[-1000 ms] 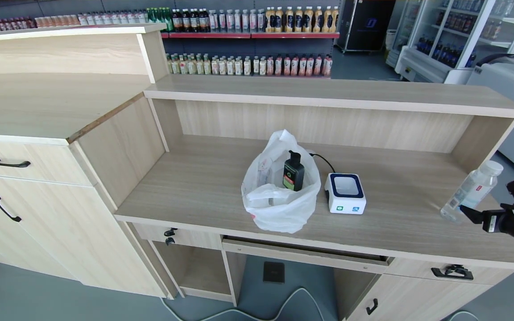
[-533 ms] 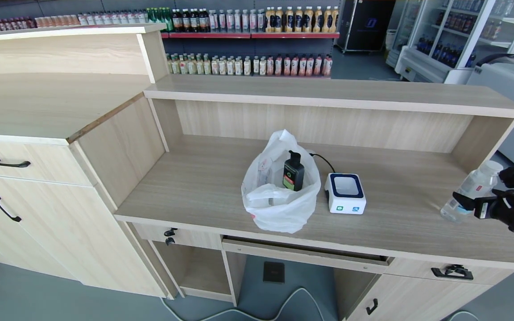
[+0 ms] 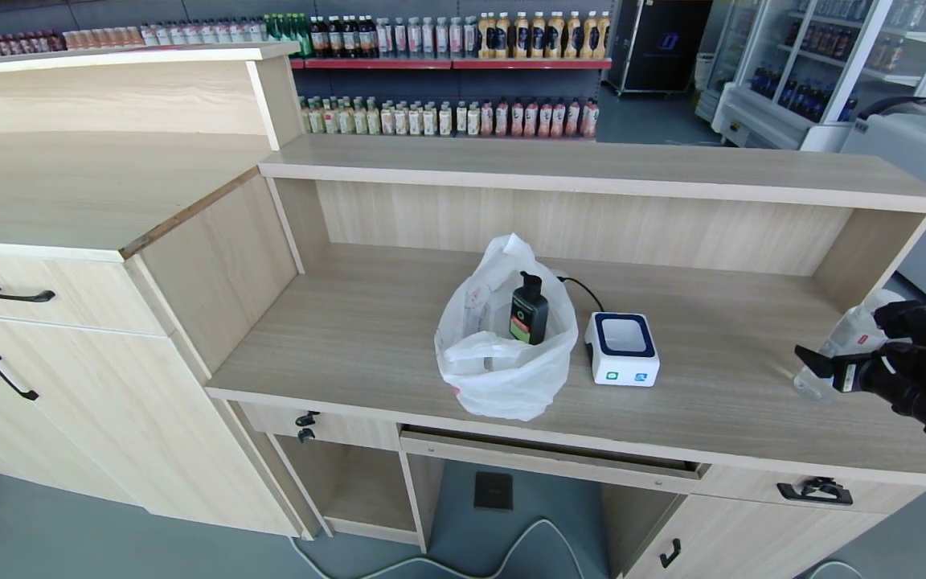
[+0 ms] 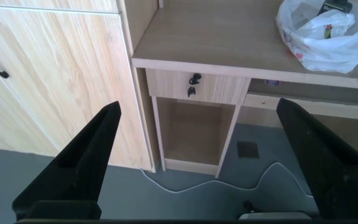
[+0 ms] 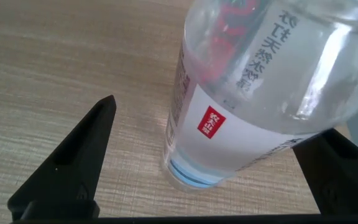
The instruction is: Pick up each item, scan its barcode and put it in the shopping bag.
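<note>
A clear water bottle [image 3: 842, 347] with a white cap stands on the wooden counter [image 3: 720, 378] at its far right. My right gripper [image 3: 853, 339] is open around it, one finger on each side. In the right wrist view the bottle [image 5: 241, 112] sits between the black fingers [image 5: 73, 168] with a gap on the left only. A white shopping bag [image 3: 503, 354] at the counter's middle holds a black pump bottle [image 3: 529, 310]. Beside it sits the white barcode scanner [image 3: 622, 347]. My left gripper [image 4: 199, 107] is open and empty, low beside the counter front, facing it.
The counter has a raised back shelf [image 3: 592, 173] and a side wall [image 3: 865, 249] close to the water bottle. A taller cabinet [image 3: 69, 241] stands to the left. Drawers and an open cubby [image 4: 194, 134] lie under the counter. Free counter lies between scanner and water bottle.
My right gripper has moved left from beside the water bottle until its fingers straddle it. The bottle, bag and scanner have stayed in place.
</note>
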